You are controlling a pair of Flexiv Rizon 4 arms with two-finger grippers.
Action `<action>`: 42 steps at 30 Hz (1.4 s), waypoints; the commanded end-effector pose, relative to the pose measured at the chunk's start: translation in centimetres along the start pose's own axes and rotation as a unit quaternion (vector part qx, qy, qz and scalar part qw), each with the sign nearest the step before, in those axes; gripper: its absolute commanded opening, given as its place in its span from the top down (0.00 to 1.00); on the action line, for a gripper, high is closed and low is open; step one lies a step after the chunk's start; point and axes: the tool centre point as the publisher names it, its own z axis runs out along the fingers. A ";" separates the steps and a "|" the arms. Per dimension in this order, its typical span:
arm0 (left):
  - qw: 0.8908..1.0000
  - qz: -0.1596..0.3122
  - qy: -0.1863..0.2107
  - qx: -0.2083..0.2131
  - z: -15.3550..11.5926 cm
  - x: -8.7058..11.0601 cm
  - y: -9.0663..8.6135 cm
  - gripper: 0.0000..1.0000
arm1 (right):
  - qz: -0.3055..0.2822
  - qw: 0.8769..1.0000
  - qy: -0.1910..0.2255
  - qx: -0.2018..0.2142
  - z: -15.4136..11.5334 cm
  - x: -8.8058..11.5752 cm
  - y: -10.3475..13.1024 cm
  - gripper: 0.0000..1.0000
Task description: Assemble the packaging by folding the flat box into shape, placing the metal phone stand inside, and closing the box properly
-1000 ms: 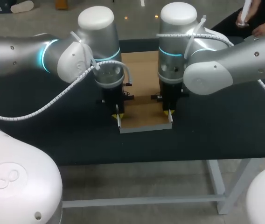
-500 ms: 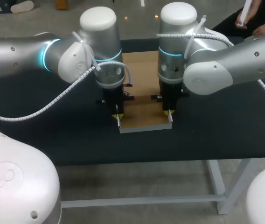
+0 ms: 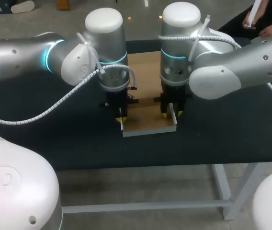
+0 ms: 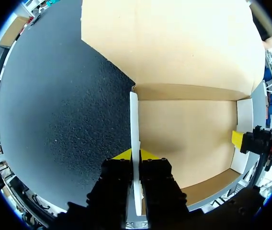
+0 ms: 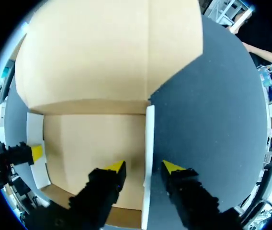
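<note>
- Plainly, the box (image 3: 148, 122) sits midway between the left and right edges of the worktop (image 3: 54, 129). Its unfolded lid panel lies flat, running toward the far edge.
- The left arm (image 3: 26, 57) has its jaws clenched on the left side wall (image 4: 134, 124), which stands upright.
- The right arm (image 3: 241, 67) has its jaws released. They straddle the right side wall (image 5: 149, 139) with a gap on either side.
- That wall stands upright, and its long axis runs straight out along the jaws. In my judgement they need only close across its thickness, with no turning.
</note>
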 end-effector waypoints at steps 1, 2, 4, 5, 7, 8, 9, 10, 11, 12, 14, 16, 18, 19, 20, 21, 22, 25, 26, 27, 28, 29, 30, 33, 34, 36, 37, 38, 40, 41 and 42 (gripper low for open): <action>1.000 0.000 -0.003 0.003 0.9 0.2 0.1 1.00 | -0.012 1.000 0.012 -0.017 -0.8 -0.8 -1.0 0.00; 1.000 0.000 -0.003 0.003 0.9 0.2 0.1 1.00 | -0.015 1.000 0.016 -0.021 -0.9 -0.9 -1.1 0.00; 1.000 0.000 -0.003 0.005 0.8 0.2 0.1 1.00 | -0.021 0.999 0.024 -0.027 -1.2 -1.2 -1.2 0.00; 1.000 0.001 -0.003 0.005 0.8 0.2 0.1 1.00 | -0.026 0.999 0.028 -0.032 -1.4 -1.5 -1.3 0.00; 1.000 0.001 -0.004 0.006 0.7 0.2 0.1 1.00 | -0.041 0.998 0.032 -0.045 -1.9 -1.9 -1.6 0.00; 1.000 0.001 -0.004 0.007 0.7 0.2 0.1 1.00 | -0.050 0.997 0.040 -0.053 -2.1 -2.1 -1.8 0.00; 1.000 0.001 -0.004 0.007 0.7 0.2 0.1 1.00 | -0.060 0.995 0.048 -0.060 -2.4 -2.4 -1.9 0.00; 1.000 0.002 -0.004 0.008 0.7 0.2 0.1 1.00 | -0.080 0.992 0.062 -0.070 -2.7 -2.7 -2.1 0.00; 1.000 0.002 -0.004 0.008 0.7 0.2 0.1 1.00 | -0.112 0.986 0.087 -0.084 -3.0 -3.0 -2.4 0.00; 1.000 0.002 -0.005 0.008 0.7 0.2 0.1 1.00 | -0.147 0.979 0.099 -0.097 -3.3 -3.4 -2.7 0.00; 1.000 0.003 -0.006 0.007 0.6 0.2 0.1 1.00 | -0.181 0.975 0.076 -0.104 -3.9 -4.1 -3.1 0.00; 1.000 0.003 -0.006 0.007 0.6 0.2 0.1 1.00 | -0.181 0.975 0.076 -0.104 -3.9 -4.1 -3.1 0.00; 1.000 0.003 -0.006 0.007 0.6 0.2 0.0 1.00 | -0.181 0.975 0.076 -0.104 -3.9 -4.1 -3.1 0.00; 1.000 0.002 -0.007 0.008 0.5 0.2 0.0 1.00 | -0.181 0.975 0.076 -0.104 -3.9 -4.1 -3.1 0.00; 1.000 0.002 -0.007 0.008 0.5 0.2 0.0 1.00 | -0.181 0.975 0.076 -0.104 -3.9 -4.1 -3.1 0.00; 1.000 0.002 -0.007 0.008 0.4 0.3 0.1 1.00 | -0.181 0.975 0.076 -0.104 -3.9 -4.1 -3.1 0.00; 1.000 0.002 -0.008 0.009 0.4 0.3 0.1 1.00 | -0.181 0.975 0.076 -0.104 -3.9 -4.1 -3.1 0.00; 1.000 0.000 -0.007 0.009 0.4 0.3 0.1 1.00 | -0.181 0.975 0.076 -0.104 -3.9 -4.1 -3.1 0.00; 1.000 -0.001 -0.007 0.009 0.4 0.3 0.1 1.00 | -0.181 0.975 0.076 -0.104 -3.9 -4.1 -3.1 0.00; 1.000 -0.001 -0.006 0.008 0.4 0.3 0.1 1.00 | -0.181 0.975 0.076 -0.104 -3.9 -4.1 -3.1 0.00; 1.000 -0.001 -0.006 0.008 0.4 0.3 0.0 1.00 | -0.181 0.975 0.076 -0.104 -3.9 -4.1 -3.1 0.00; 1.000 -0.001 -0.005 0.008 0.4 0.4 -0.1 1.00 | -0.181 0.975 0.076 -0.104 -3.9 -4.1 -3.1 0.00; 1.000 -0.001 -0.005 0.007 0.4 0.4 -0.1 1.00 | -0.187 0.972 0.087 -0.108 -4.1 -4.0 -3.1 0.00; 1.000 0.003 -0.007 0.007 0.5 0.6 -0.1 1.00 | -0.225 0.956 0.132 -0.137 -5.1 -4.6 -3.5 0.00; 1.000 0.003 -0.008 0.007 0.4 0.6 -0.1 1.00 | -0.229 0.952 0.142 -0.146 -5.6 -4.9 -3.6 0.00; 1.000 0.005 -0.009 0.008 0.4 0.7 -0.1 1.00 | -0.241 0.942 0.172 -0.159 -6.4 -5.7 -4.1 0.00; 1.000 0.005 -0.009 0.008 0.4 0.7 -0.1 1.00 | -0.241 0.942 0.171 -0.162 -6.7 -6.0 -4.2 0.00; 1.000 0.005 -0.009 0.008 0.4 0.7 -0.1 1.00 | -0.251 0.934 0.187 -0.171 -7.1 -6.3 -4.5 0.00; 1.000 0.005 -0.010 0.008 0.4 0.8 -0.2 1.00 | -0.255 0.931 0.193 -0.177 -7.5 -6.7 -4.7 0.00; 1.000 0.006 -0.010 0.008 0.4 0.8 -0.2 1.00 | -0.267 0.925 0.202 -0.180 -7.8 -7.0 -4.9 0.00; 1.000 0.006 -0.011 0.009 0.4 0.8 -0.2 1.00 | -0.276 0.920 0.210 -0.183 -8.0 -7.2 -5.0 0.00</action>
